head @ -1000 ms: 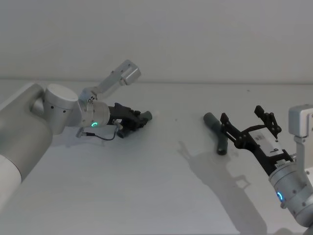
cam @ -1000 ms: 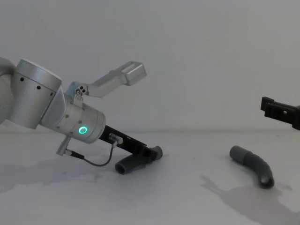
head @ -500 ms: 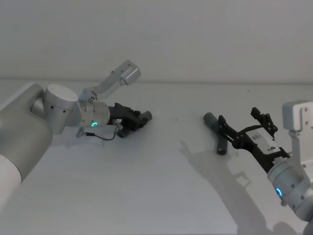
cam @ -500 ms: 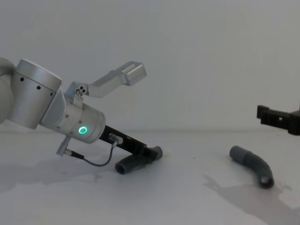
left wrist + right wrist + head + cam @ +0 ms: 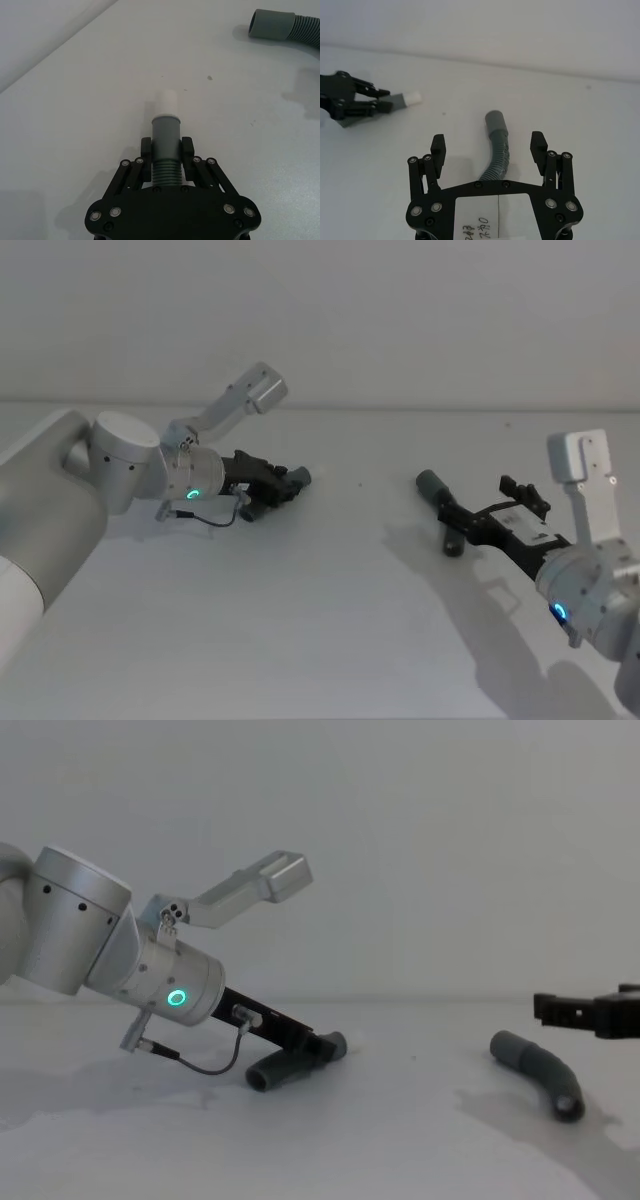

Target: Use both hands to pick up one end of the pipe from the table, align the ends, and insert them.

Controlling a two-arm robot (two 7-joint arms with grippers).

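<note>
Your left hand [image 5: 166,150] is closed on one curved pipe piece [image 5: 166,167]. Its two fingers pinch the ribbed section just behind the lighter grey cuff [image 5: 166,131], so the cuff and a whitish tip [image 5: 167,101] stick out past the fingertips. In the head view hand and piece sit left of centre in the frame, low over the table [image 5: 300,620]. The piece's long axis runs from lower left to upper right, with the cuff leading toward the right side of the frame. In the chest view the same axis slopes up to the right, with the dark hollow end down at the table surface. Your right hand [image 5: 488,141] is spread wide and holds nothing. The second pipe piece [image 5: 499,156] lies on the table right of centre in the head view. In the right wrist view it lies in the gap between the two open fingers, touching neither. In the head view its own cuff [image 5: 430,485] points to the upper left, and the tube runs down and right from it, then bends toward the bottom of the frame to end in a dark open tip. In the chest view the hand hangs above that piece, clear of it. There the cuff is at the left end and the tube arches over to the right. The two pieces are well apart.
</note>
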